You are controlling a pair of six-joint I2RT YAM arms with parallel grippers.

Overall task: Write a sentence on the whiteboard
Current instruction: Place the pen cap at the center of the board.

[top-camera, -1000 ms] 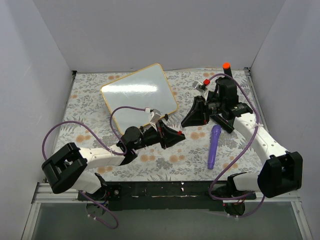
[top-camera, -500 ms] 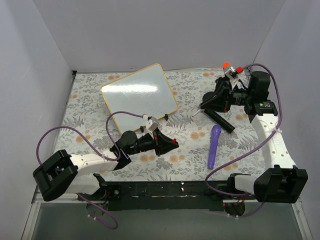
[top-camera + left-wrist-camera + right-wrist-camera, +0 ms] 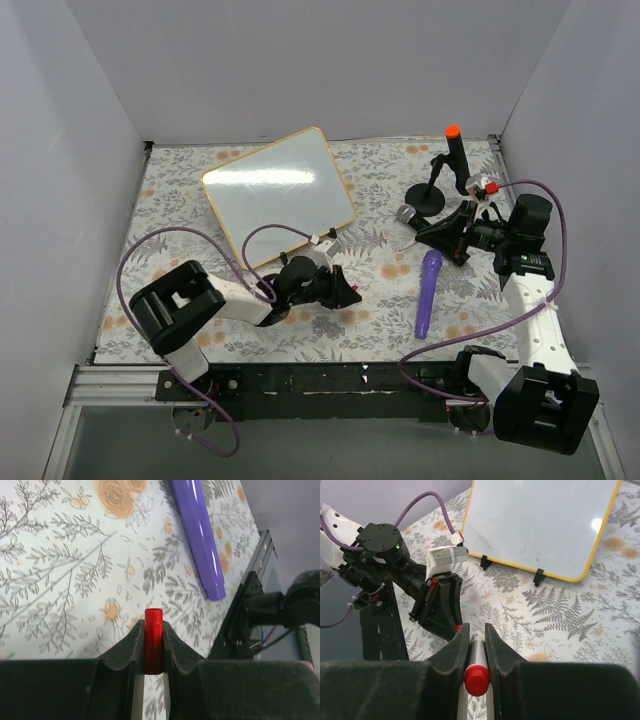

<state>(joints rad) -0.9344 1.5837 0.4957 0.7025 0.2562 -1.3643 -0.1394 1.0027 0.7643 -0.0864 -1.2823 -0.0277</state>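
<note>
The whiteboard point(image 3: 277, 190) lies at the back left, blank; no red sentence shows on it. It also shows blank in the right wrist view point(image 3: 540, 525). My left gripper point(image 3: 349, 293) is low over the mat in front of the board, shut on a small red marker cap point(image 3: 153, 640). My right gripper point(image 3: 428, 232) is at the right, pointing left, shut on a white marker point(image 3: 477, 652) whose red end point(image 3: 477, 679) faces the camera. The two grippers are apart. The left gripper also shows in the right wrist view point(image 3: 442, 607).
A purple cylinder point(image 3: 428, 292) lies on the flowered mat between the arms, and shows in the left wrist view point(image 3: 199, 535). A black stand with an orange top point(image 3: 450, 165) stands at the back right. White walls close in the mat on three sides.
The grippers were close together a second ago and have drawn apart. The right arm swung right and back with the marker. The left arm folded in, its gripper sinking nearer the mat.
</note>
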